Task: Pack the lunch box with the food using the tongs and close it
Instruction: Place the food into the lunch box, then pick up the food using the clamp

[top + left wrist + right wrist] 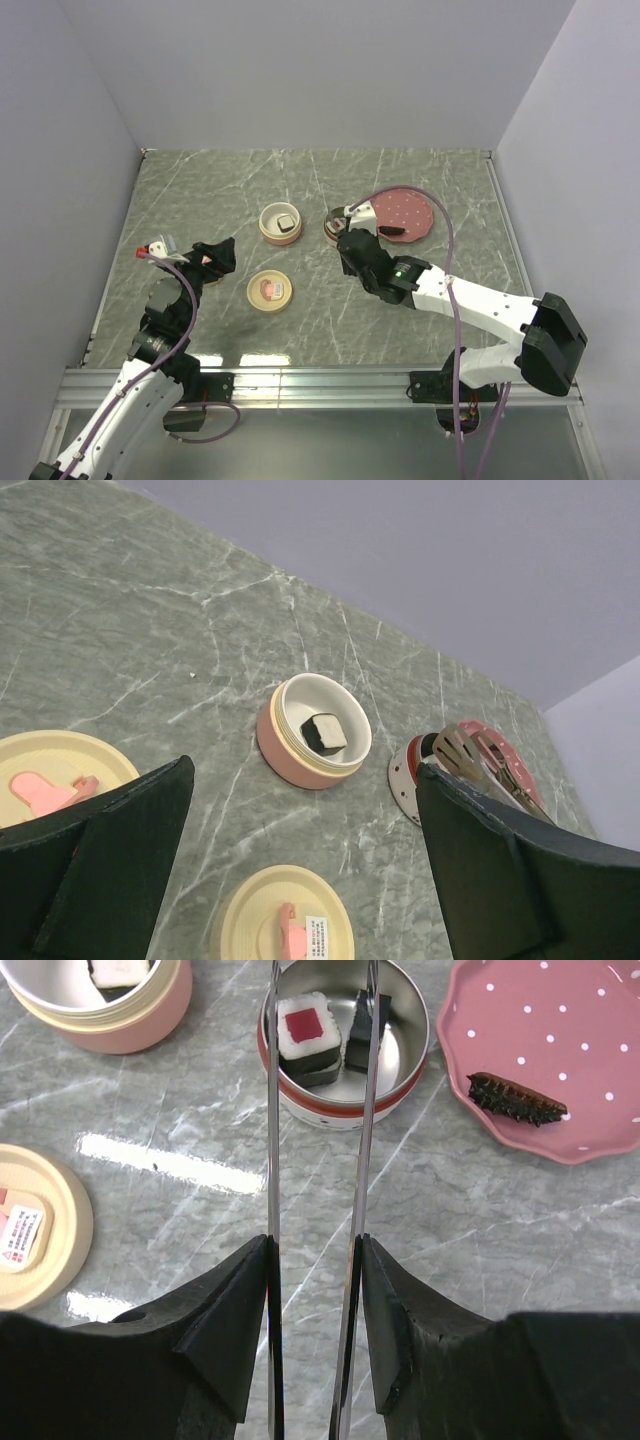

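Observation:
My right gripper [315, 1242] is shut on the tongs [272, 1160], whose two thin arms stand apart and reach over a steel bowl [408, 1075]. That bowl holds two food pieces, one with a red centre [305, 1032] and a dark one [366, 1028]. The pink round lunch box container [268, 232] holds another piece [285, 221], also seen from the left wrist [325, 732]. A dark ridged piece [515, 1098] lies on the pink plate [560, 1020]. My left gripper [305, 770] hangs open and empty, near the left of the table [215, 258].
A cream lid with a pink emblem [270, 290] lies in front of the pink container. The left wrist view shows a second cream lid [60, 760] at its left edge. Grey walls close in the marble table on the left, back and right.

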### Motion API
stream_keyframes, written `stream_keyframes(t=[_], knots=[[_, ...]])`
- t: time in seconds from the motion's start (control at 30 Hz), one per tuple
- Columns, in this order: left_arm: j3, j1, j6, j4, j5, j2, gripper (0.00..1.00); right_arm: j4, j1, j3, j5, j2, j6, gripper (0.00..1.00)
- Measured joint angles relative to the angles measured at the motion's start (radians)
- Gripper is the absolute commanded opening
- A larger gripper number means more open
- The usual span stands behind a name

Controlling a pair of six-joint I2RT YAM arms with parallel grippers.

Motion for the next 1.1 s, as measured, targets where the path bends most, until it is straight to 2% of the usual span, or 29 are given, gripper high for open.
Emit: stream_keyframes(t=[0.2, 0.5, 0.8, 1.1], knots=[[0.000, 0.000, 0.000, 0.000, 0.000, 0.000, 0.99, 0.000, 0.000, -0.002, 0.023, -0.021, 0.007, 0.49], [0.000, 0.000, 0.000, 0.000, 0.000, 0.000, 0.99, -0.023, -0.003, -0.079, 0.088, -0.151, 0.052, 0.49], [0.000, 0.000, 0.000, 0.000, 0.000, 0.000, 0.99, -0.113, -0.047, -0.228, 0.097, -0.323, 0.161, 0.49], [0.000, 0.000, 0.000, 0.000, 0.001, 0.000, 1.00, -0.165, -0.056, -0.302, 0.087, -0.395, 0.267, 0.49]])
